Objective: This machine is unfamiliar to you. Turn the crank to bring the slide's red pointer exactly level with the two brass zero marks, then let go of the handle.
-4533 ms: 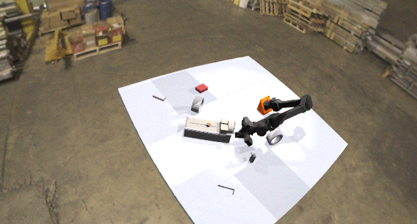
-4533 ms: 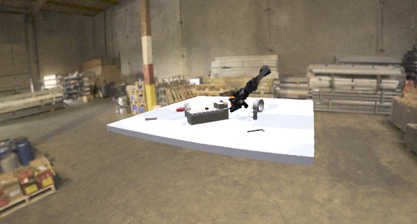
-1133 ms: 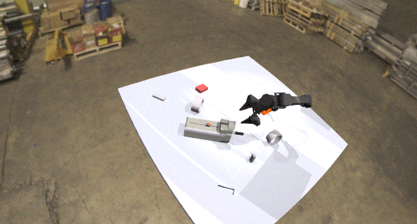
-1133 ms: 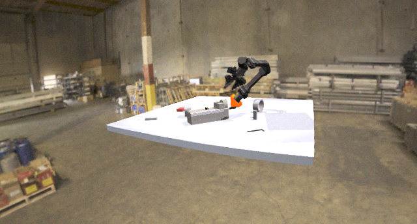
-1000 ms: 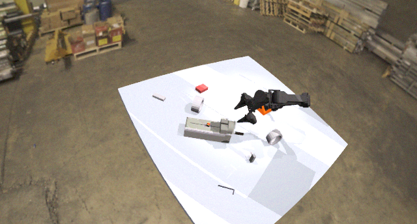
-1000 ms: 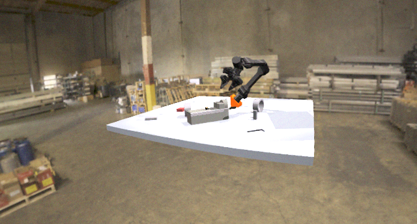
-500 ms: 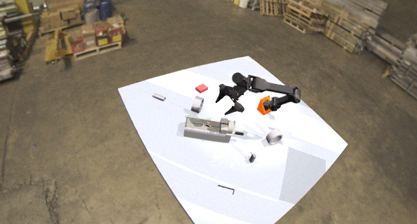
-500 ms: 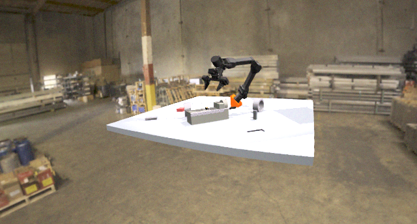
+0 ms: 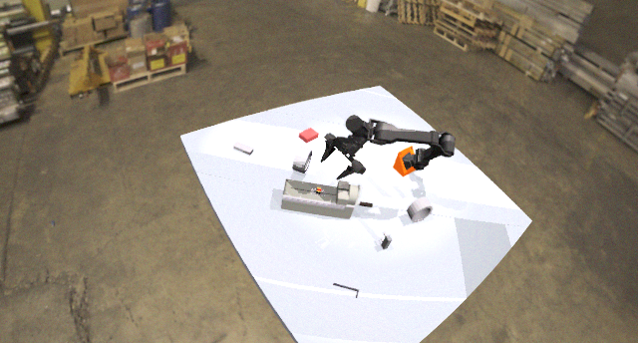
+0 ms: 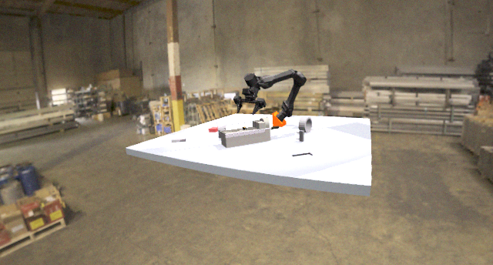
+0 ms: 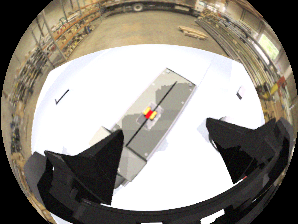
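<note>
The machine is a long grey box (image 9: 311,203) (image 10: 246,138) (image 11: 174,99) on the white table. Its slide runs along the top, and the red pointer (image 9: 319,189) (image 11: 149,115) sits near the middle of the slide. The brass marks are too small to judge against it. A block-shaped housing (image 9: 347,191) stands at the right end, and the dark crank handle (image 9: 366,203) sticks out past it. My gripper (image 9: 341,163) (image 10: 248,106) (image 11: 165,128) is open and empty. It hangs above the machine, slightly behind it, and is clear of the handle.
The arm's orange base (image 9: 403,164) (image 10: 278,120) stands to the right. A grey ring (image 9: 419,210) (image 10: 305,124), a small dark bolt (image 9: 386,241), a black L-shaped key (image 9: 346,288) (image 10: 302,154), a red block (image 9: 308,135), a small grey bar (image 9: 243,148) and a white roll (image 9: 301,164) lie around.
</note>
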You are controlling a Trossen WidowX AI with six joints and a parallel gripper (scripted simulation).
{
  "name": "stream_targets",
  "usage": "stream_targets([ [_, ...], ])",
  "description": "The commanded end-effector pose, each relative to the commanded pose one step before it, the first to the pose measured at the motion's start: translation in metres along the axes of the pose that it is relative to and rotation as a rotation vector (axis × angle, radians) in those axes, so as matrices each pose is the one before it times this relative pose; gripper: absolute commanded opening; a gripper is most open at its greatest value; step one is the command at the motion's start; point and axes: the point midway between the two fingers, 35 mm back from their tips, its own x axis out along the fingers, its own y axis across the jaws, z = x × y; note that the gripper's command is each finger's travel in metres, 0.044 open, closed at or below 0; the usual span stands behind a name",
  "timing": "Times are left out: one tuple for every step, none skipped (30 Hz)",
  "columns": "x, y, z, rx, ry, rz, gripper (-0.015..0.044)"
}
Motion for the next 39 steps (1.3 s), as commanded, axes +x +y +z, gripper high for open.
stream_targets([
  [0.00456,-0.00047,-0.00543,0.0026,-0.00353,-0.00353,0.0440],
  [0.00000,0.00000,0.00000,0.0000,0.00000,0.00000,0.0440],
  [0.00000,0.00000,0.00000,0.0000,0.00000,0.00000,0.0440],
  [0.00000,0.00000,0.00000,0.0000,0.00000,0.00000,0.0440],
  [0.00000,0.00000,0.00000,0.0000,0.00000,0.00000,0.0440],
  [0.00000,0.00000,0.00000,0.0000,0.00000,0.00000,0.0440],
  [0.00000,0.00000,0.00000,0.0000,0.00000,0.00000,0.0440],
  [0.00000,0.00000,0.00000,0.0000,0.00000,0.00000,0.0440],
  [0.00000,0.00000,0.00000,0.0000,0.00000,0.00000,0.0440],
  [0.00000,0.00000,0.00000,0.0000,0.00000,0.00000,0.0440],
  [0.00000,0.00000,0.00000,0.0000,0.00000,0.00000,0.0440],
  [0.00000,0.00000,0.00000,0.0000,0.00000,0.00000,0.0440],
  [0.00000,0.00000,0.00000,0.0000,0.00000,0.00000,0.0440],
  [0.00000,0.00000,0.00000,0.0000,0.00000,0.00000,0.0440],
  [0.00000,0.00000,0.00000,0.0000,0.00000,0.00000,0.0440],
  [0.00000,0.00000,0.00000,0.0000,0.00000,0.00000,0.0440],
  [-0.00057,-0.00012,0.00060,-0.0001,0.00008,-0.00002,0.0440],
  [-0.00173,-0.00036,0.00179,-0.0002,0.00022,-0.00004,0.0440],
  [-0.00294,-0.00057,0.00296,-0.0004,0.00032,-0.00003,0.0440],
  [-0.00387,-0.00068,0.00377,-0.0004,0.00035,0.00002,0.0440],
  [-0.00401,-0.00062,0.00375,-0.0004,0.00027,0.00010,0.0440],
  [-0.00411,-0.00055,0.00368,-0.0004,0.00019,0.00016,0.0440],
  [-0.00420,-0.00048,0.00362,-0.0003,0.00010,0.00023,0.0440],
  [-0.00429,-0.00040,0.00356,-0.0003,0.00001,0.00030,0.0440],
  [-0.00433,-0.00032,0.00346,-0.0003,-0.00007,0.00036,0.0440],
  [-0.00341,-0.00020,0.00264,-0.0002,-0.00012,0.00032,0.0440],
  [0.00000,0.00000,0.00000,0.0000,0.00000,0.00000,0.0440],
  [-0.00009,0.00109,0.00003,0.0044,0.00163,-0.00265,0.0440],
  [-0.00030,0.00327,0.00004,0.0131,0.00475,-0.00799,0.0440],
  [-0.00061,0.00543,-0.00010,0.0217,0.00748,-0.01350,0.0440],
  [-0.00095,0.00655,-0.00042,0.0262,0.00832,-0.01665,0.0440],
  [-0.00118,0.00648,-0.00075,0.0261,0.00748,-0.01692,0.0440],
  [-0.00141,0.00638,-0.00109,0.0259,0.00663,-0.01715,0.0440],
  [-0.00164,0.00626,-0.00141,0.0258,0.00577,-0.01733,0.0440],
  [-0.00186,0.00611,-0.00172,0.0257,0.00490,-0.01748,0.0440],
  [-0.00208,0.00595,-0.00203,0.0255,0.00402,-0.01758,0.0440],
  [-0.00230,0.00576,-0.00232,0.0254,0.00314,-0.01765,0.0440],
  [-0.00251,0.00555,-0.00260,0.0253,0.00226,-0.01767,0.0440],
  [-0.00272,0.00532,-0.00286,0.0252,0.00138,-0.01766,0.0440],
])
